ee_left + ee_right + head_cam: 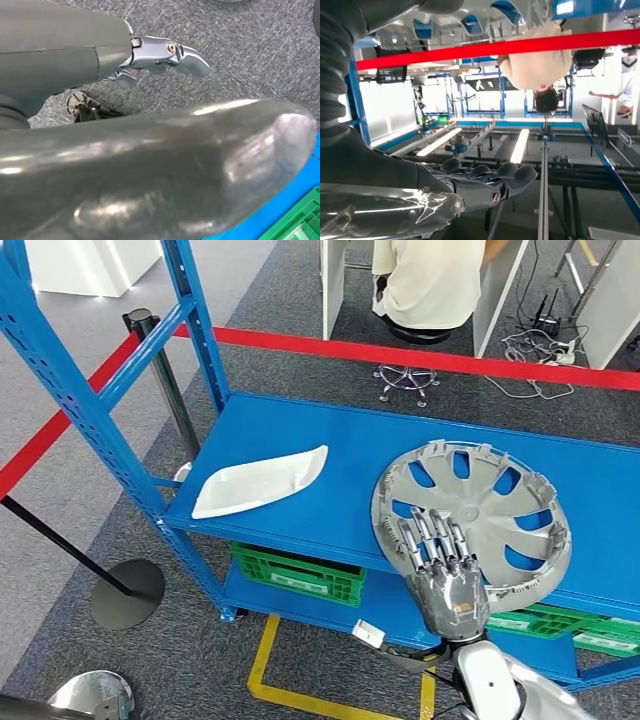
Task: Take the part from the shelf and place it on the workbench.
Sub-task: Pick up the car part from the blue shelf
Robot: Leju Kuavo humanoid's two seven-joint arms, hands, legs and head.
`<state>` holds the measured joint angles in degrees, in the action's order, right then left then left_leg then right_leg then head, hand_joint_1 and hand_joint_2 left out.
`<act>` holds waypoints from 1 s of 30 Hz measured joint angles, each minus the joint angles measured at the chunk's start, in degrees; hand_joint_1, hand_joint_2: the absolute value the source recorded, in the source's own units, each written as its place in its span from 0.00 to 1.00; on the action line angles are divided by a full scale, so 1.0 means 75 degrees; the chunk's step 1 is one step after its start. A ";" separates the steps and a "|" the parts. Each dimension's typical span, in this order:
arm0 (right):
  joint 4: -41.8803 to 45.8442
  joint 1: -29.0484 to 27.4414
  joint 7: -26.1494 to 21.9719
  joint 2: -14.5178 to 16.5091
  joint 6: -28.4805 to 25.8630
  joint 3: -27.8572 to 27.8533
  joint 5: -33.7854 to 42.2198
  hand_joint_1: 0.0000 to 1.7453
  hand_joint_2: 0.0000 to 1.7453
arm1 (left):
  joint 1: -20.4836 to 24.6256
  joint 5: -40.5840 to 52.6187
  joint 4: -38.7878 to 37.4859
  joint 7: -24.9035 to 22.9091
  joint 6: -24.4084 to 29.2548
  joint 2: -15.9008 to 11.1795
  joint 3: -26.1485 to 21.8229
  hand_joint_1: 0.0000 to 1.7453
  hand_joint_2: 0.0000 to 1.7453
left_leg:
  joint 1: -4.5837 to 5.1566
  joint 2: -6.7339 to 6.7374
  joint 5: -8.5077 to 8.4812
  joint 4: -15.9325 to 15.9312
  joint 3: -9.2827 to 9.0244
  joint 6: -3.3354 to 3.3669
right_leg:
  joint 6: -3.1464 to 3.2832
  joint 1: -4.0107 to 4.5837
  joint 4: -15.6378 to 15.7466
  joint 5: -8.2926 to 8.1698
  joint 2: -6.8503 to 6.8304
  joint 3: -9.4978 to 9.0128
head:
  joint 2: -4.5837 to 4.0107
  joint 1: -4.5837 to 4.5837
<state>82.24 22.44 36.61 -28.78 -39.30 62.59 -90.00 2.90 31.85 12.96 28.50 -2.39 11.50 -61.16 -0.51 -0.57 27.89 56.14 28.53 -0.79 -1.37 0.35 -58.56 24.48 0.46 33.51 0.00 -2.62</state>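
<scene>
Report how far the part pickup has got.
Done: the right hand is over the hubcap on the blue shelf, fingers open above its near rim. In hand: holding the open hand over it; there is no grip yet. Left: gripping it, lifting it off and placing it on the workbench. The white part lies untouched.

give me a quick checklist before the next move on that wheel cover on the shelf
1. Wheel cover reachable at the blue shelf front edge: ok.
2. Right robot hand above the cover's near rim: ok.
3. Firm grip on the rim: not yet.
4. White part well apart from the cover: ok.
5. Left robot hand free, hanging over the carpet: ok.
6. Workbench located: cannot tell.
</scene>
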 joint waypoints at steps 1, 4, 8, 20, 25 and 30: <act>0.0056 0.0033 0.0000 -0.0039 0.0000 0.0026 0.0001 0.00 1.00 | 0.0003 0.0000 0.0000 0.0000 -0.0001 -0.0001 0.0000 0.00 0.00 | 0.0000 0.0000 0.0001 0.0000 0.0000 0.0001 | 0.0000 0.0000 0.0001 0.0000 0.0000 0.0000 | 0.0000 0.0000; 0.0188 0.0090 0.0000 -0.0120 -0.0002 0.0091 0.0003 0.00 1.00 | 0.0004 0.0001 0.0000 0.0000 -0.0001 0.0001 0.0000 0.00 0.00 | 0.0000 -0.0001 0.0001 0.0000 0.0003 0.0002 | -0.0001 0.0000 0.0004 0.0000 -0.0004 0.0002 | 0.0000 0.0000; 0.0400 0.0137 0.0000 -0.0307 -0.0005 0.0027 0.0007 0.00 1.00 | 0.0003 0.0028 0.0000 0.0000 -0.0001 0.0000 0.0000 0.00 0.00 | 0.0000 -0.0002 0.0001 0.0000 0.0012 0.0002 | -0.0001 0.0000 0.0005 0.0000 -0.0006 0.0002 | 0.0000 0.0000; 0.0390 -0.0397 -0.0007 -0.0445 0.0085 -0.0365 0.0009 0.00 1.00 | 0.0004 0.0163 0.0000 0.0000 -0.0011 0.0036 -0.0009 0.00 0.00 | -0.0001 -0.0008 0.0002 0.0000 0.0020 0.0004 | -0.0007 0.0001 0.0010 -0.0002 -0.0014 0.0006 | 0.0000 0.0000; -0.0173 -0.0974 -0.0084 -0.0102 -0.0011 -0.0385 0.0007 0.00 1.00 | 0.0016 0.0139 0.0000 0.0052 -0.0054 0.0053 -0.0035 0.00 0.00 | -0.0002 -0.0016 0.0004 0.0000 0.0022 0.0006 | -0.0007 0.0005 0.0012 0.0005 -0.0020 0.0008 | 0.0000 0.0001; -0.0403 -0.2143 -0.1276 0.0370 -0.0028 -0.0826 0.0002 0.00 1.00 | -0.0011 0.0125 0.0000 0.0122 -0.0117 0.0060 -0.0130 0.00 0.00 | -0.0003 -0.0027 0.0007 -0.0002 0.0041 0.0006 | -0.0004 0.0007 0.0012 0.0012 -0.0038 0.0012 | 0.0000 -0.0001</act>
<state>79.21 6.37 27.04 -26.00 -39.51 56.39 -89.99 2.82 32.78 12.96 29.41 -3.27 11.96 -62.13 -0.53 -0.77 27.94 56.12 28.84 -0.74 -1.39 0.40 -58.47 24.57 0.18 33.60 0.00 -2.63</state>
